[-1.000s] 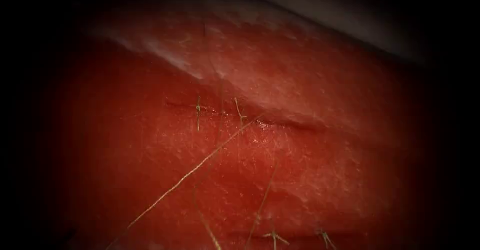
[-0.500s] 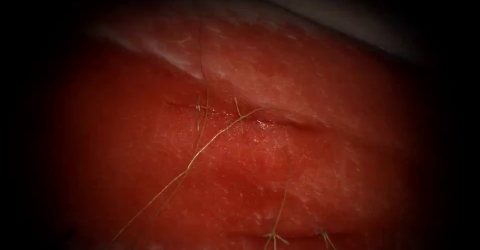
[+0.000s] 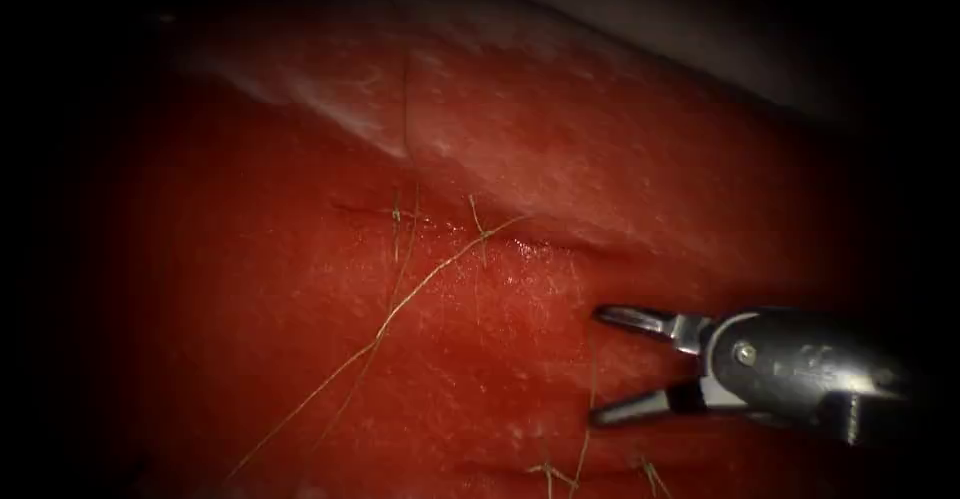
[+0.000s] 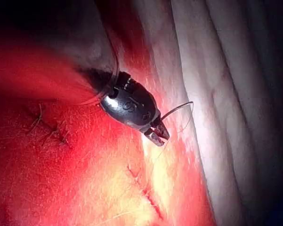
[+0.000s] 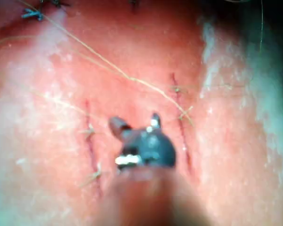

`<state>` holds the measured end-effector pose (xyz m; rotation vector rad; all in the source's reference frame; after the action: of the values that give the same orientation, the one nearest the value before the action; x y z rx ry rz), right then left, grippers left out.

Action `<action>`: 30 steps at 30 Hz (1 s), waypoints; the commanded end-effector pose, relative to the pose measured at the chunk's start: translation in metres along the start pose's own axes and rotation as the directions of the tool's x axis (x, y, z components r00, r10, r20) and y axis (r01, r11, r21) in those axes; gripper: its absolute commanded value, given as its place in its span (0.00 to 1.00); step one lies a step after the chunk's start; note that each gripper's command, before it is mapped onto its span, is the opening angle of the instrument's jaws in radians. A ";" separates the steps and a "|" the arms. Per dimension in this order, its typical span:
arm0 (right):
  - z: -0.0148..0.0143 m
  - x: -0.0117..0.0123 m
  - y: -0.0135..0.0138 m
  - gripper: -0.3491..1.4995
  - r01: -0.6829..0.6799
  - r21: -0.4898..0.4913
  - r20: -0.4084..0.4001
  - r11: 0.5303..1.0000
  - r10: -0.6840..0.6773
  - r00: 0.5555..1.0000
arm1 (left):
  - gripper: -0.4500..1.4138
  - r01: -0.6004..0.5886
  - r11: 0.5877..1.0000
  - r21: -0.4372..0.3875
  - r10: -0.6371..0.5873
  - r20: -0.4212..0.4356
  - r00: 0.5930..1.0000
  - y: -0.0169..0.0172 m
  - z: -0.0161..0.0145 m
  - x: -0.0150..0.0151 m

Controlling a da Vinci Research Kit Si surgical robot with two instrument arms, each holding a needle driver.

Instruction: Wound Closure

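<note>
Below the cut [image 3: 480, 229] in the endoscope view, the right tool [image 3: 598, 367] rests over the tissue [image 3: 250, 289] with jaws spread wide, holding nothing, while thread [image 3: 400, 304] trails from a stitch [image 3: 478, 221] toward lower left. Closer in, the left wrist view shows the left tool [image 4: 159, 135] with jaws closed on the curved needle [image 4: 179, 107], clear of the tissue

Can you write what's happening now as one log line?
left gripper: shut on needle, near one end | needle: out of tissue | right gripper: open, empty | thread: across cut
</note>
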<state>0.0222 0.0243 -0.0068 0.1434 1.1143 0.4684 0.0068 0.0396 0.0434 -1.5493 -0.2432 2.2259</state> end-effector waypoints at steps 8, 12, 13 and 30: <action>0.0057 -0.0061 0.0015 0.91 0.044 0.015 -0.012 0.999 -0.044 0.999 | 0.05 -0.001 1.000 -0.002 0.001 -0.001 1.000 0.0001 0.0008 -0.0005; 0.0066 -0.0074 0.0027 0.88 0.040 0.012 -0.009 0.999 -0.040 0.999 | 0.05 -0.001 1.000 -0.002 0.001 -0.001 1.000 0.0001 0.0008 -0.0005; 0.0067 -0.0076 0.0029 0.87 0.041 0.012 -0.009 0.999 -0.041 0.999 | 0.05 -0.001 1.000 -0.002 0.001 -0.001 1.000 0.0001 0.0008 -0.0005; 0.0045 -0.0070 0.0009 0.00 -0.017 0.091 -0.018 0.996 0.019 1.000 | 0.05 0.000 1.000 -0.002 0.000 -0.001 1.000 0.0002 0.0008 -0.0004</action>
<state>0.0226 0.0228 0.0009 0.2274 1.1497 0.4346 0.0067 0.0395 0.0433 -1.5509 -0.2439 2.2261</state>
